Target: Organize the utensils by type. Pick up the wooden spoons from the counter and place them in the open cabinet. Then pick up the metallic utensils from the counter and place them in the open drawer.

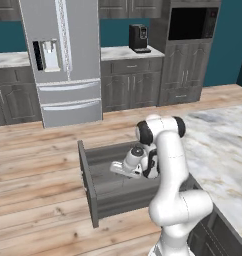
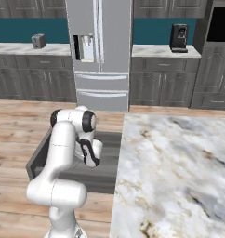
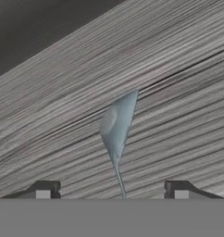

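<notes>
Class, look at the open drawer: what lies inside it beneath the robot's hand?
A metallic utensil lies on the drawer floor between the open end effector fingertips. Its handle end is hidden; the arm covers part of the drawer.
</notes>
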### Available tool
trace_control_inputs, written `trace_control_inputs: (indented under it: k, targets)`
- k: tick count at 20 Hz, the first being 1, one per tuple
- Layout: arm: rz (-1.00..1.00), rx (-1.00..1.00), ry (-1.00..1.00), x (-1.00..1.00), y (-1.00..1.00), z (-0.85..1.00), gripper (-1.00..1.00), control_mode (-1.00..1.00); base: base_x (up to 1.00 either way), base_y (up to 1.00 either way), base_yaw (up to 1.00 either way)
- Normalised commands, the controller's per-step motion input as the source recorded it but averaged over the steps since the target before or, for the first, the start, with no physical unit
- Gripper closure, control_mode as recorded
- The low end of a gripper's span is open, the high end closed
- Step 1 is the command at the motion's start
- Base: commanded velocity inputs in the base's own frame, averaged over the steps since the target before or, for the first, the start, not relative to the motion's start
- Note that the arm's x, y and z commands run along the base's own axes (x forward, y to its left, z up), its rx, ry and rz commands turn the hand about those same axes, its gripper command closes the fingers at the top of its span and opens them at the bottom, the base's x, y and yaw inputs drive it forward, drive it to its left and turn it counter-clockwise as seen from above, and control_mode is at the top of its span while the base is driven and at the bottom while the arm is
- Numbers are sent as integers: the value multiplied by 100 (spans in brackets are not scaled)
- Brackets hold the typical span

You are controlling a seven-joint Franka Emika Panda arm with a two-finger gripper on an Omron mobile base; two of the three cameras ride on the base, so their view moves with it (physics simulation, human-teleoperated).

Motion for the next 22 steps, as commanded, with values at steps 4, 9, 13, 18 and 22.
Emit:
trace_control_inputs:
  k: [4, 9, 13, 18, 22]
  targets:
    - [-5, 0, 5, 62, 0, 30, -100, -100, 0, 0, 0]
    - [-1, -1, 4, -14, 0, 100, -100, -100, 0, 0, 0]
    - [0, -3, 1, -11, 0, 100, -100, -100, 0, 0, 0]
    - [0, -7, 2, -2, 0, 100, -100, -100, 0, 0, 0]
    - [1, -6, 14, 0, 0, 100, -100, -100, 0, 0, 0]
